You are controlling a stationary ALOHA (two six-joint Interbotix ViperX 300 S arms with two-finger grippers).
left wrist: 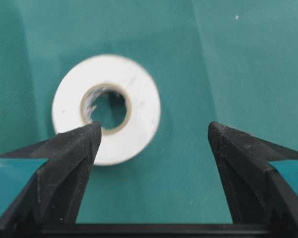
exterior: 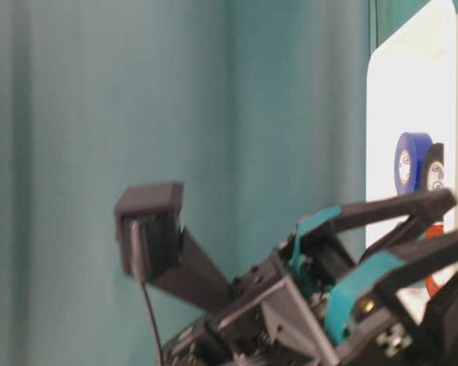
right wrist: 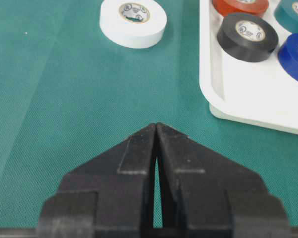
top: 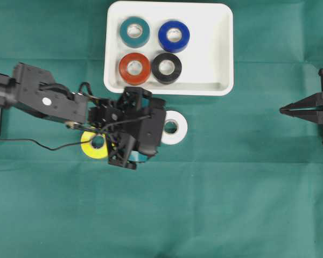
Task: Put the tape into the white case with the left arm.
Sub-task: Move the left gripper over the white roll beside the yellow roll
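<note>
The left hand [left wrist: 154, 144] is held wide, with nothing between its black, teal-banded fingertips [left wrist: 74, 148]. It is seen low over the green surface [top: 231, 204], just in front of the white tape roll [left wrist: 107, 106]; in the left wrist view the roll lies flat, partly behind the left fingertip, and is not gripped. From overhead the roll [top: 173, 127] is found just beside the hand's front end, on the cloth below the white case [top: 225, 48] and apart from its rim. A yellow tape roll [top: 95, 145] is partly covered by the left arm [top: 48, 99] and its thin black cable. Inside the case four rolls are laid flat: a teal roll [top: 134, 31], a blue roll [top: 174, 36], a red roll [top: 134, 68] and a black roll [top: 166, 67]. The right third of the case is left bare. The right hand [right wrist: 156, 130] is kept at the right edge of the overhead view, well apart from the case, its plain black fingers pressed together on nothing.
</note>
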